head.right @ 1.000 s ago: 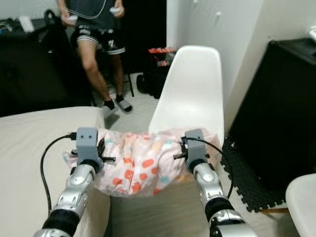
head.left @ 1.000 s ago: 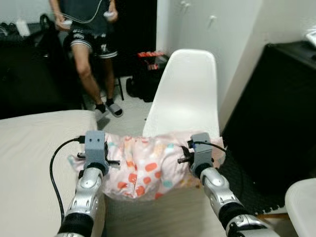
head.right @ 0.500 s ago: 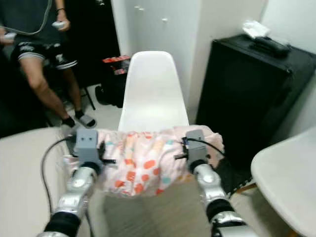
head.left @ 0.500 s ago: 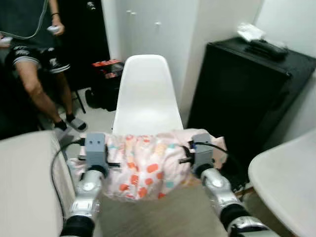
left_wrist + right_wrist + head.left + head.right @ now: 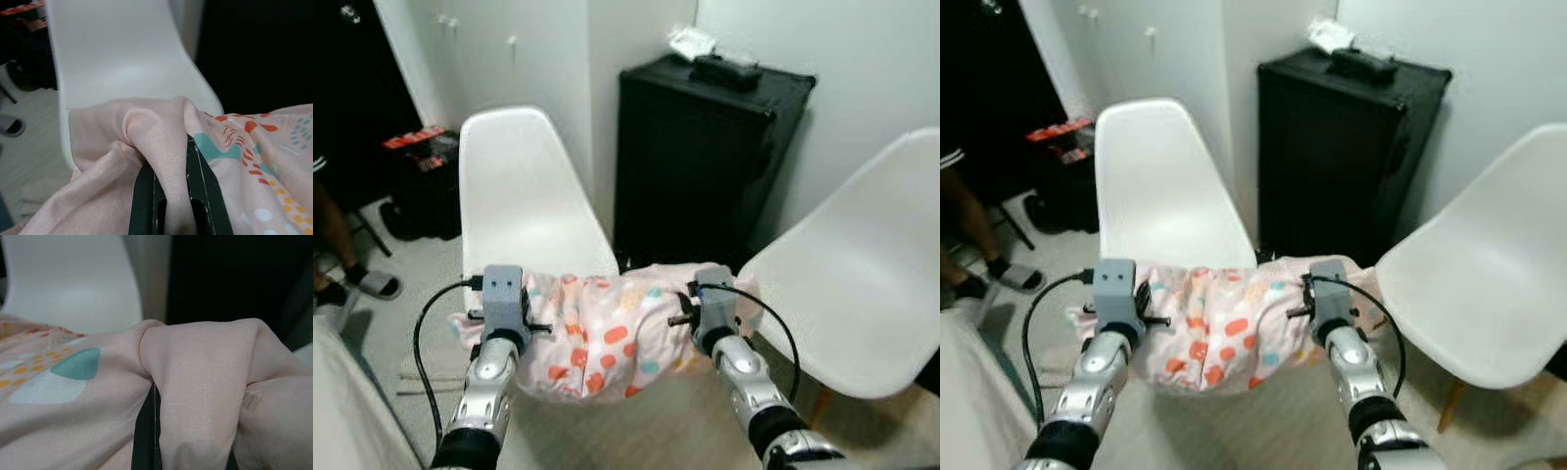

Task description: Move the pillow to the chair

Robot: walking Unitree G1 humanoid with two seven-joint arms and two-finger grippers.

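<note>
Since the earlier pictures the camera has swung to the robot's right: the bed has slid almost out at the lower left corner, the person is reduced to a leg and sandalled foot (image 5: 362,282) at the left edge, and a second white chair (image 5: 847,284) has come in on the right. The pillow (image 5: 607,333), pink with orange, teal and white spots, hangs in the air between the two arms as before, just in front of the seat of the white chair (image 5: 524,211).

A small sewn tag (image 5: 250,400) shows on the pillow's corner by the right gripper (image 5: 146,440); its print is too blurred to read.

The left gripper (image 5: 168,196) has its black fingers (image 5: 200,188) nearly closed, with a fold of the pillow's fabric pinched between them. The right gripper's fingers stand well apart, a thick bunch of the pillow's fabric held between them.

Right of the white chair stands a black cabinet (image 5: 705,157) against the wall, with a crumpled white thing (image 5: 690,41) and a dark flat object (image 5: 729,69) on its top. Left of the chair, red and black things (image 5: 416,142) sit low in a dark doorway.
</note>
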